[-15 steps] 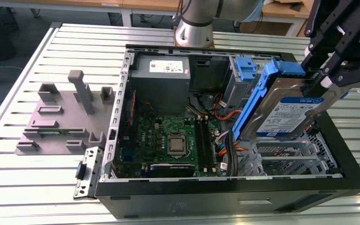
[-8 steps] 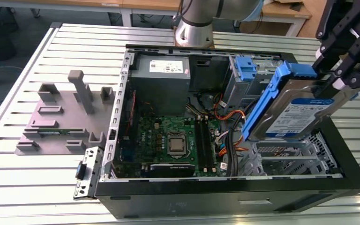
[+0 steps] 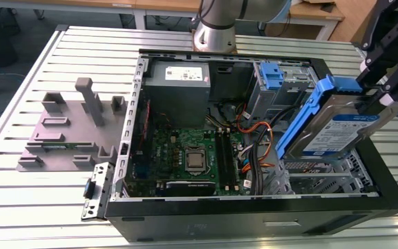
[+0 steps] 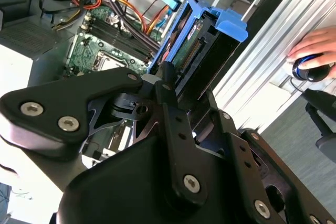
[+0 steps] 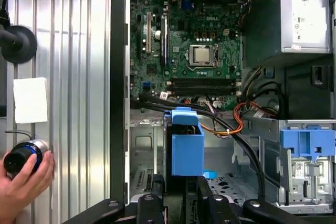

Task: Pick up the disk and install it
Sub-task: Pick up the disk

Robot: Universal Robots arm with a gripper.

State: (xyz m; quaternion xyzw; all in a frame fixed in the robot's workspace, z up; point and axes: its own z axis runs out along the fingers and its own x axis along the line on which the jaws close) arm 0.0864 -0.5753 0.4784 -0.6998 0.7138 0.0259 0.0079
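Disk (image 3: pixel 337 127) was clamped end-on between jaws of gripper (image 3: pixel 382 96), tilted above drive bay (image 3: pixel 323 179) at 3 o'clock of motherboard (image 3: pixel 185 150); likely angled for slot-in.

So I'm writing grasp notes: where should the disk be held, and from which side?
Probably its upper end, pinched across the flat faces from above: the disk hangs tilted over the case, blue rails along its narrow sides, and the end effector holds it so.
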